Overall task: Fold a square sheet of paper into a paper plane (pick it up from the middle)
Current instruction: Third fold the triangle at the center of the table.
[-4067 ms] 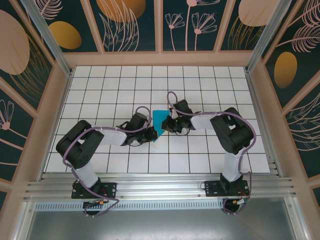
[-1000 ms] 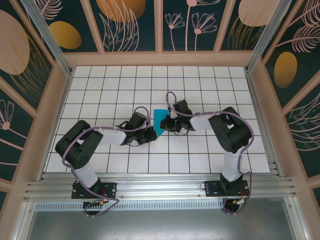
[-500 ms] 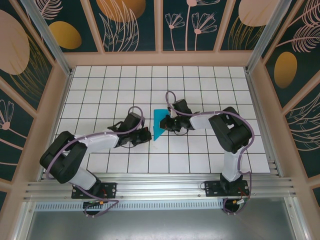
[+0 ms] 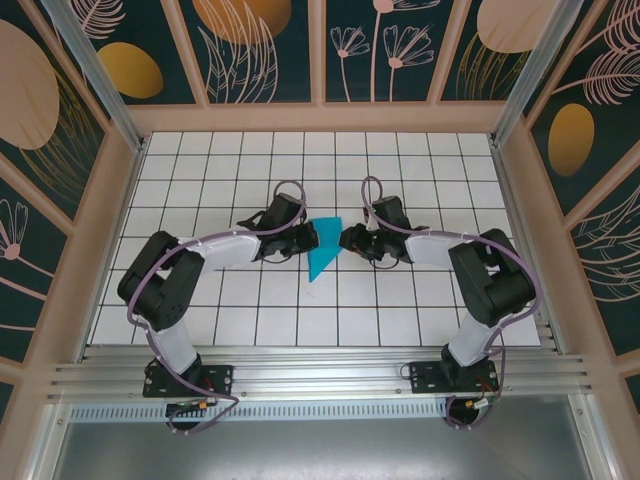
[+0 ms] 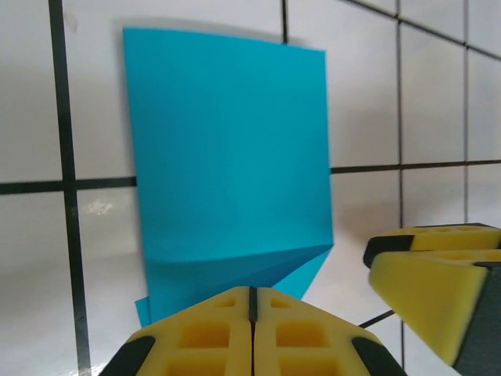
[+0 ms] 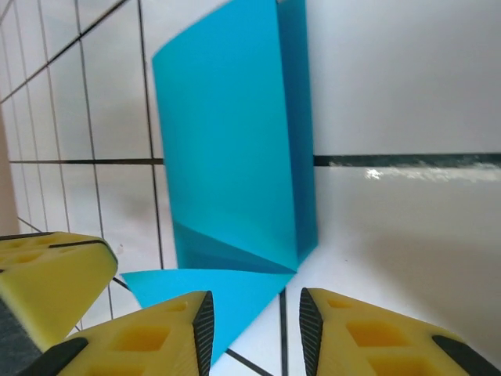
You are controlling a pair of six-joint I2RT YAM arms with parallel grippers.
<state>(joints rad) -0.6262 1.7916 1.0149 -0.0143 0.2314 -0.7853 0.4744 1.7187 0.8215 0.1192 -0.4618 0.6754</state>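
creased teal-blue paper sheet (image 4: 324,250) lies partly raised on white gridded tabletop (image 4: 400,300), between my grippers. left gripper (image 5: 250,304) clenched at its edge; right gripper (image 6: 253,313) released, jaws apart.

We see a white table (image 4: 200,180) ruled with thin black lines into a grid of square tiles, filling the middle of the overhead frame inside a pale wooden border. One thing lies directly on it, close to the frame's centre: a folded teal-blue sheet of paper (image 4: 323,247), broad along its upper edge and narrowing to a point at its lower left. In both wrist views we see it lying across a grid line, with overlapping creased layers toward the bottom of the frame.
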